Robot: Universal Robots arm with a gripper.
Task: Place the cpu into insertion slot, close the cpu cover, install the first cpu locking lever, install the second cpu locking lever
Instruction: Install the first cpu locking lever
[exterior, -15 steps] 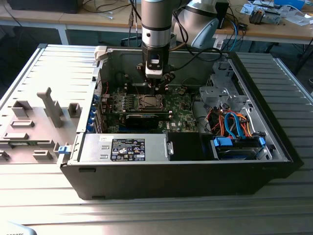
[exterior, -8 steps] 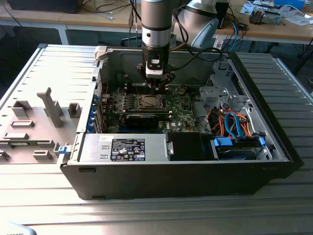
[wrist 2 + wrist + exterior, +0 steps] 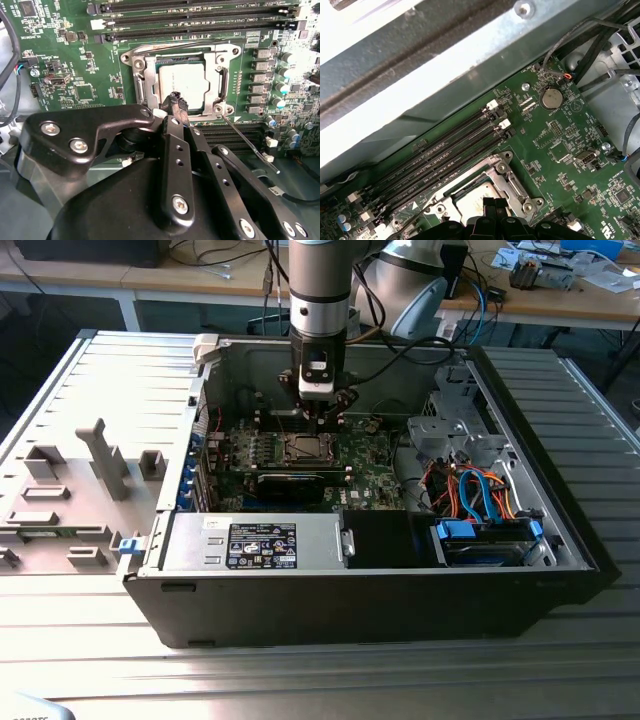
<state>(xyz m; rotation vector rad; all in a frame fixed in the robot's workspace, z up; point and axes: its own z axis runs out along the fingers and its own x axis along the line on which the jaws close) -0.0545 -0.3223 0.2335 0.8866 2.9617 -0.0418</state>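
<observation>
Two steps look finished: the cpu (image 3: 182,84) is seated in the insertion slot (image 3: 157,92), and the cpu cover (image 3: 142,82) is laid flat over it, its window framing the chip's grey top. One locking lever (image 3: 247,142), a thin rod, juts free from the cover's corner across the green motherboard (image 3: 75,50), so the first lever step is judged to be in hand. Another rod (image 3: 182,45) lies along the cover's edge beside one bank of memory slots (image 3: 190,20); whether it is hooked cannot be told.

The gripper (image 3: 178,102) is set at the cover's edge beside the other bank of memory slots, near the free lever's pivot. Its fingers (image 3: 174,99) are pressed together with nothing seen between them, and contact with the cover cannot be told.

Latching is judged to call for the rod to be caught near its free end, swung flat and tucked under its hook, clear of the chip.

In the exterior view the arm (image 3: 320,280) is seen reaching into the open computer case (image 3: 300,590), which lies on a ribbed worktop (image 3: 560,660).
</observation>
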